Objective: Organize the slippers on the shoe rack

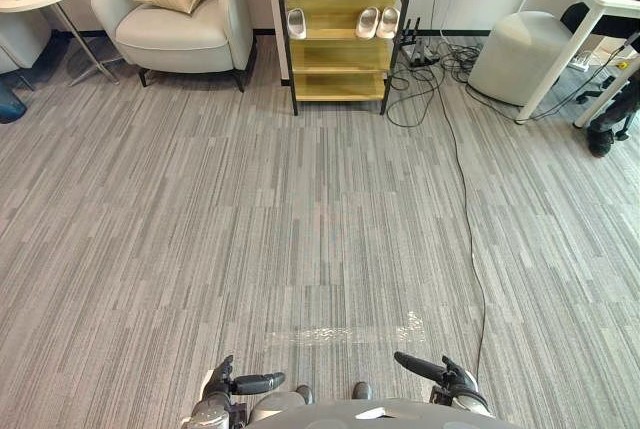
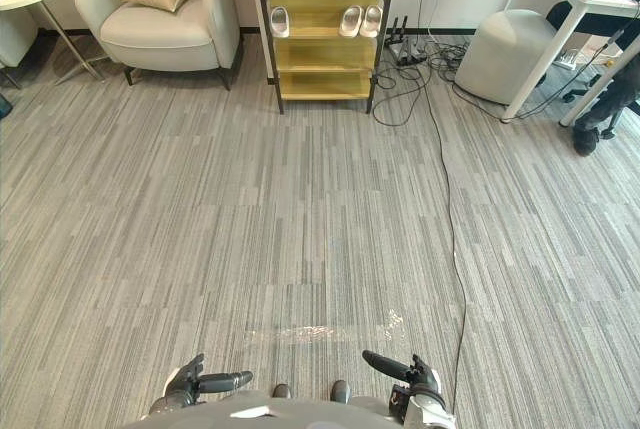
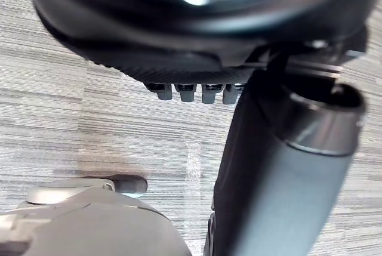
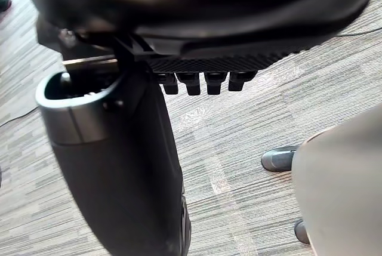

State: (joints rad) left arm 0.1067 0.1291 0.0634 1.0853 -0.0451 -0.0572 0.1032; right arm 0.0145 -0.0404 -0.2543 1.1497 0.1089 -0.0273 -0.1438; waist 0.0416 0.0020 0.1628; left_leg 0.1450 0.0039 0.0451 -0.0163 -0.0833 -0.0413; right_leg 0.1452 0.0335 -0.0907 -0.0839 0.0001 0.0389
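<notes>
L hand (image 1: 222,387) & R hand (image 1: 455,381) low, fingers relaxed, nothing held. Slipper pair (image 1: 368,22) + lone slipper (image 1: 297,23) on shoe rack (image 1: 340,55) top shelf, well ahead.

Head stereo pair: mounted high, facing forward and down over grey carpet (image 1: 300,229). Both eyes share the left hand (image 1: 235,386) and right hand (image 1: 440,374) at the near edge, with the shoe rack (image 1: 345,49) far ahead of the hands.
Left wrist camera: very close behind its hand, facing down past the fingers (image 3: 186,93) to the carpet.
Right wrist camera: likewise, past its fingers (image 4: 192,83). Both wrist views share the floor under the hands with the head pair.
</notes>
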